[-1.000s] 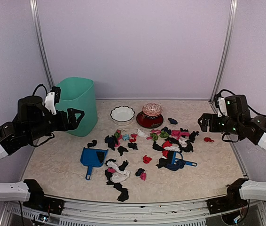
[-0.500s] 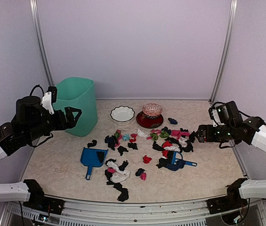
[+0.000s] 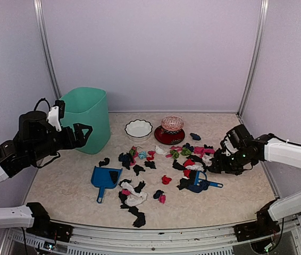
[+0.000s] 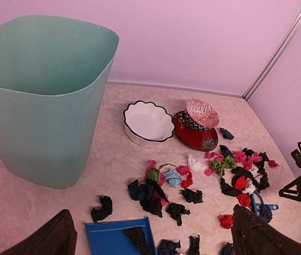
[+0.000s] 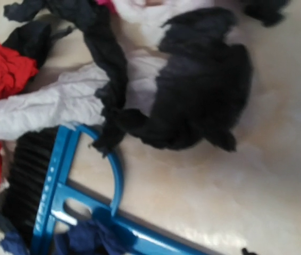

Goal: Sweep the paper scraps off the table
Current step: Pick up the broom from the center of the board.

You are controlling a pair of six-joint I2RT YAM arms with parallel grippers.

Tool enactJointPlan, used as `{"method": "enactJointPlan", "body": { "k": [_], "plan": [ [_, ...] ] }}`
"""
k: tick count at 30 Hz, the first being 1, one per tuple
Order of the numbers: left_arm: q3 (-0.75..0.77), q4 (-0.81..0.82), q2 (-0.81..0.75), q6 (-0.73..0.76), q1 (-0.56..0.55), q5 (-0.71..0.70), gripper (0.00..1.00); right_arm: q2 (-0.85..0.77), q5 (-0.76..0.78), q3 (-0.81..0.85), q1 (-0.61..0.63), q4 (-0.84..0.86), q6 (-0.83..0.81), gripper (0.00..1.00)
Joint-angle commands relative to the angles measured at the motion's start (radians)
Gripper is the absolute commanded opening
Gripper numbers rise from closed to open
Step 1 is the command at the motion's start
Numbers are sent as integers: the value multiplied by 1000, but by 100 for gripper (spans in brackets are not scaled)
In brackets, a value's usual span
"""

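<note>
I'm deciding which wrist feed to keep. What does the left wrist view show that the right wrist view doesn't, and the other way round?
Only the left wrist view: the green bin, the white bowl, the patterned bowl on its red plate, and the blue dustpan.
Only the right wrist view: the black bristles of the brush, seen up close.
Both: the blue brush, paper scraps and the table.

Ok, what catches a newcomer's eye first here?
Crumpled paper scraps, mostly black with pink, red and white, litter the middle of the beige marbled table. A tall mint-green plastic bin stands at back left; the right gripper hangs low by the small blue hand brush.
</note>
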Motion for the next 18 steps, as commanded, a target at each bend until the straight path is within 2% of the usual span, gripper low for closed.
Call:
{"method": "enactJointPlan", "body": {
  "k": [1,8,18],
  "plan": [
    [-11,22,-18,7,8,7,99,65,-35,20,25,83,17,67],
    [-6,-8,-19,6,13,11,99,173,-21,56,70,110,17,60],
    [-6,-20,-34,13,16,10,99,237,31,80,89,140,46,47]
  ]
}}
